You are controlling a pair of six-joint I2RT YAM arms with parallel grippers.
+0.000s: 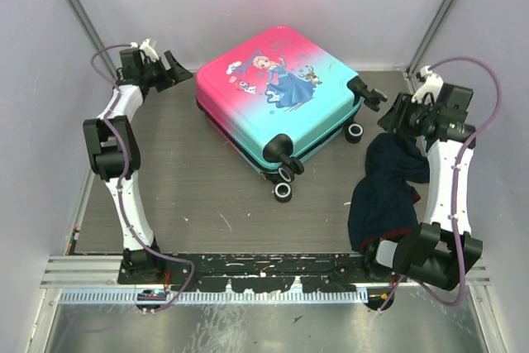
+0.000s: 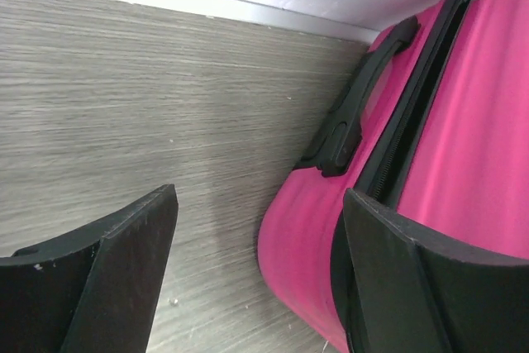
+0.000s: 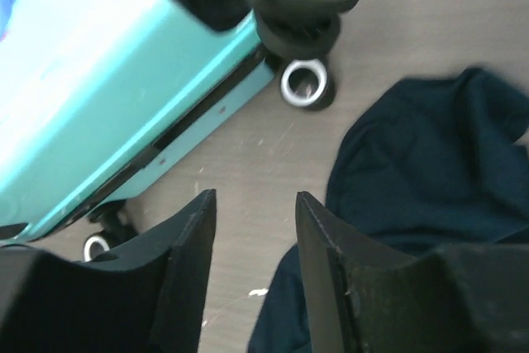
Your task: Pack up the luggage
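Overhead, the left gripper (image 1: 169, 68) hangs at the rear left of the grey wood-grain table (image 1: 182, 188), just beside the pink corner of the luggage (image 1: 277, 97). Its wrist camera shows the jaws spread wide and empty around bare table; one finger (image 2: 413, 279) overlaps the pink shell in that view, and whether it touches cannot be told.

The right gripper (image 1: 388, 113) hovers at the turquoise end, its jaws parted by only a narrow gap and gripping nothing. Beneath them lie bare table and the edge of a dark navy cloth heap (image 1: 388, 196).

The luggage lies flat and closed at the rear centre of the table, its shell fading from pink to turquoise. A cartoon princess print (image 1: 277, 80) in a blue dress faces up; any lettering on it is too small to read. A black handle (image 2: 355, 113) sits on the pink side beside the dark zip seam. Black wheels (image 1: 283, 192) with silver hubs stick out toward the right arm. The navy cloth is bunched against that arm, well apart from the left one.
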